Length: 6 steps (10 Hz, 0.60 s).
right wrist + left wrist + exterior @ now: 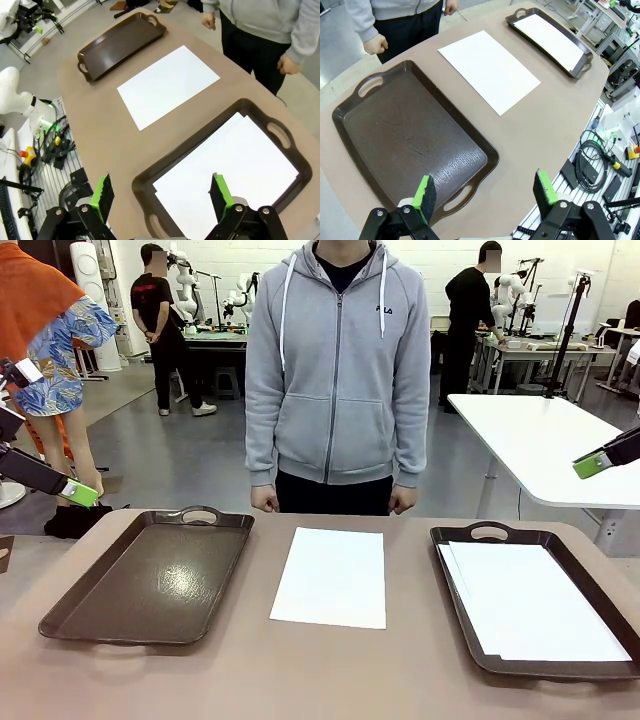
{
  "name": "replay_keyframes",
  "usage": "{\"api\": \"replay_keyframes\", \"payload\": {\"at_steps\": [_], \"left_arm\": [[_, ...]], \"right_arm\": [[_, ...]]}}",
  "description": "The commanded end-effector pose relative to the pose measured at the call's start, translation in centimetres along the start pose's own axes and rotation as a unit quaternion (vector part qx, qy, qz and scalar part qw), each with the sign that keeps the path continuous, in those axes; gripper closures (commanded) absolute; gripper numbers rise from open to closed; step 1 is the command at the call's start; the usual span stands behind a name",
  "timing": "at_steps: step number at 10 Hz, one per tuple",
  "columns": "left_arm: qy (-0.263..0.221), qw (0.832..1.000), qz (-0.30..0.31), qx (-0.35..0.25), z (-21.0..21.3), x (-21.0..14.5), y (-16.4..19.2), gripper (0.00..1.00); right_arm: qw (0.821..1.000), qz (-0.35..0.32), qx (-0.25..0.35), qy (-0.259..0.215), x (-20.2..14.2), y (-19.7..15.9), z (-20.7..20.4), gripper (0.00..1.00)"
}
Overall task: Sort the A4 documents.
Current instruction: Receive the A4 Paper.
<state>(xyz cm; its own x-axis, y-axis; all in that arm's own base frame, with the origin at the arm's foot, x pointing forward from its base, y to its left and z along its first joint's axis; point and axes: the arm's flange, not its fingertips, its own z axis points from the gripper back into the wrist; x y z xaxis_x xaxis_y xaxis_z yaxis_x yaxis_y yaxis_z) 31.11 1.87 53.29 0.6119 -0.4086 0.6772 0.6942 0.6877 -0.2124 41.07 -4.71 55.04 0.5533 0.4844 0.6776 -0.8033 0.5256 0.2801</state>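
One white A4 document (331,576) lies flat on the brown table between two dark brown trays; it also shows in the wrist views (489,69) (167,85). More A4 documents (530,600) (235,172) lie stacked in the right tray (462,540). The left tray (150,575) (410,135) holds nothing. My left gripper (486,192) hangs open high above the left tray's near end, its green pad at the picture's left edge (80,493). My right gripper (162,192) hangs open above the right tray, its pad at the right edge (592,466).
A person in a grey hoodie (338,370) stands at the far edge, fists (265,501) resting near the table. A white table (545,440) stands behind at right. Cables and equipment (600,160) lie off the table's side.
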Motion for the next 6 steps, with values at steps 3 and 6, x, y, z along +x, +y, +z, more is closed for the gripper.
{"api": "replay_keyframes", "payload": {"at_steps": [3, 6], "left_arm": [[-0.005, 1.000, -0.005, -0.008, 0.02, -0.11, 0.21, 0.00], [-0.005, 1.000, -0.005, -0.008, 0.02, -0.11, 0.21, 0.00]], "right_arm": [[1.000, 0.001, 0.000, -0.001, 0.04, 0.10, 0.09, 0.00], [1.000, 0.001, 0.000, -0.001, 0.04, 0.10, 0.09, 0.00]]}}
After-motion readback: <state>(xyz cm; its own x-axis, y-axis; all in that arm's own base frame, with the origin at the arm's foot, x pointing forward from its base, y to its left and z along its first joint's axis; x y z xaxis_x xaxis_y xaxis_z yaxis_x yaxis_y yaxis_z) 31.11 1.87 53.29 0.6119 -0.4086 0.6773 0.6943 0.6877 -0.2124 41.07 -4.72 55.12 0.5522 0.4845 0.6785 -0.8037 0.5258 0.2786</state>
